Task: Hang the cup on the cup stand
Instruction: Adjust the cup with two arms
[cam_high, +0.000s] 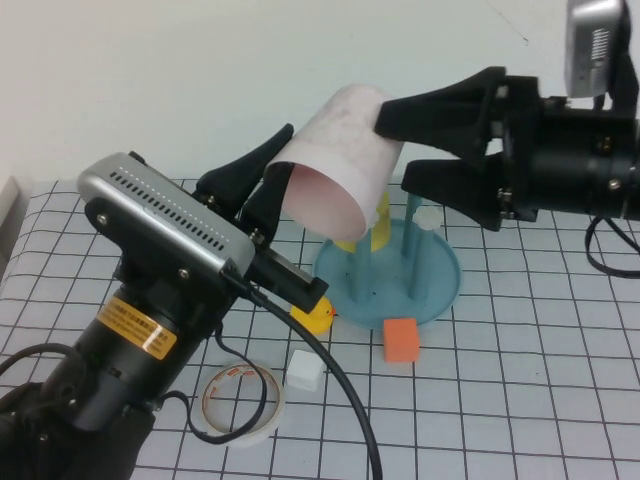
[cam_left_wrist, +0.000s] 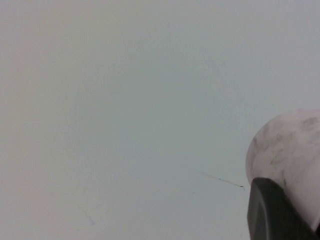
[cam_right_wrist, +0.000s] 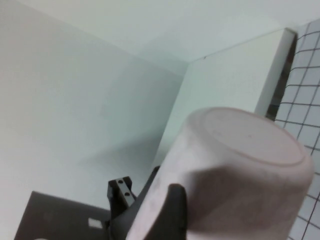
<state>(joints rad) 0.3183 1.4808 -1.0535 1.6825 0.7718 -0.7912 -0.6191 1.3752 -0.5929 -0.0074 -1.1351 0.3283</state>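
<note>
While both arms meet above the middle of the table, we see the cup (cam_high: 340, 150) held in the air, tilted, with its open mouth facing down and toward the robot's left and its closed base up and toward the right.

Left gripper (cam_high: 262, 178): it reaches up from the lower left, its fingers closed on the cup's rim. One finger (cam_high: 245, 170) lies outside the wall and the other sits at the mouth edge. They press on the cup. In the left wrist view a dark fingertip (cam_left_wrist: 272, 212) lies against the cup's speckled wall (cam_left_wrist: 290, 155).

Right gripper (cam_high: 420, 145): it comes in from the right, its upper finger (cam_high: 440, 105) resting over the cup's base end and its lower finger (cam_high: 450, 195) below the cup. We read the jaws as open around the cup. In the right wrist view the cup's flat base (cam_right_wrist: 250, 137) fills the centre, with one dark finger (cam_right_wrist: 172, 210) against its wall.

Below the cup, the cup stand (cam_high: 440, 285) sits on the gridded table (cam_high: 540, 380), its blue pegs upright. A yellow cup (cam_high: 378, 225) is on the stand, partly hidden behind the pink one.

Near the stand we note an orange block (cam_high: 400, 340), a white block (cam_high: 304, 372), a small yellow duck (cam_high: 318, 316) and a roll of tape (cam_high: 243, 402).
</note>
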